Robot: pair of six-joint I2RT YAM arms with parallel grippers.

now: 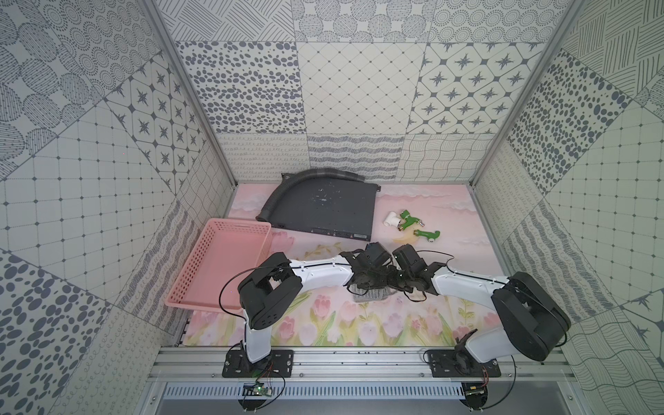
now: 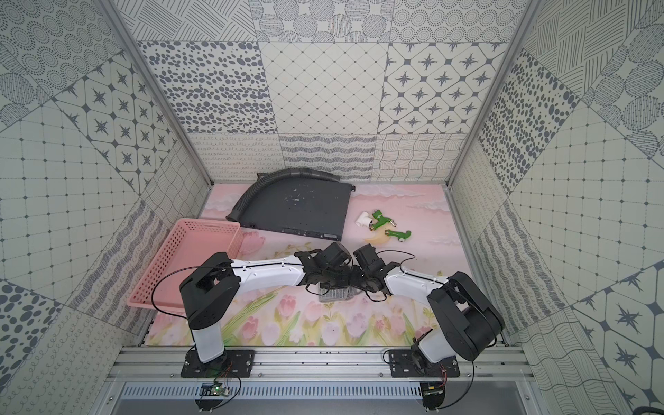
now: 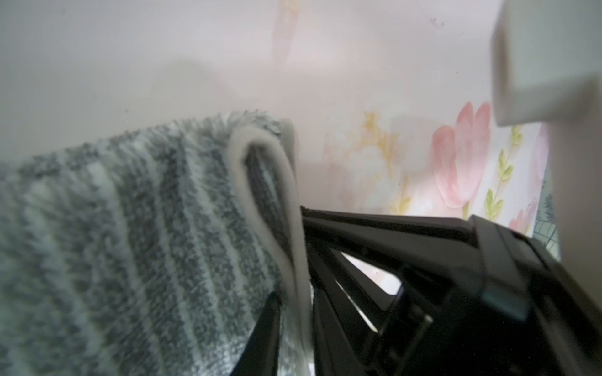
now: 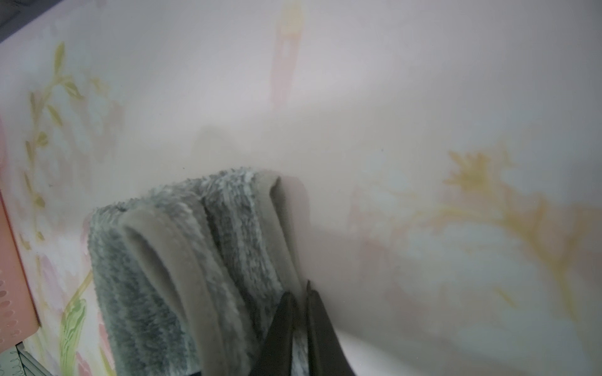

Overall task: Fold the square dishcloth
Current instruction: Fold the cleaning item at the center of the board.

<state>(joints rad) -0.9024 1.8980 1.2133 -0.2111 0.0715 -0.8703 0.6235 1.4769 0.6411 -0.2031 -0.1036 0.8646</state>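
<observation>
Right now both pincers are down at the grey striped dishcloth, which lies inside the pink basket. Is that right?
No. The left pincer and right pincer are at the dishcloth, but it lies on the floral mat, outside the pink basket. Both top views show it.

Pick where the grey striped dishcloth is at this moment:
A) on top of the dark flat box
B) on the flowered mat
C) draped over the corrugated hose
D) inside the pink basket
B: in a top view the square dishcloth lies on the flowered mat, its grey stripes showing against the printed tulips.
</observation>
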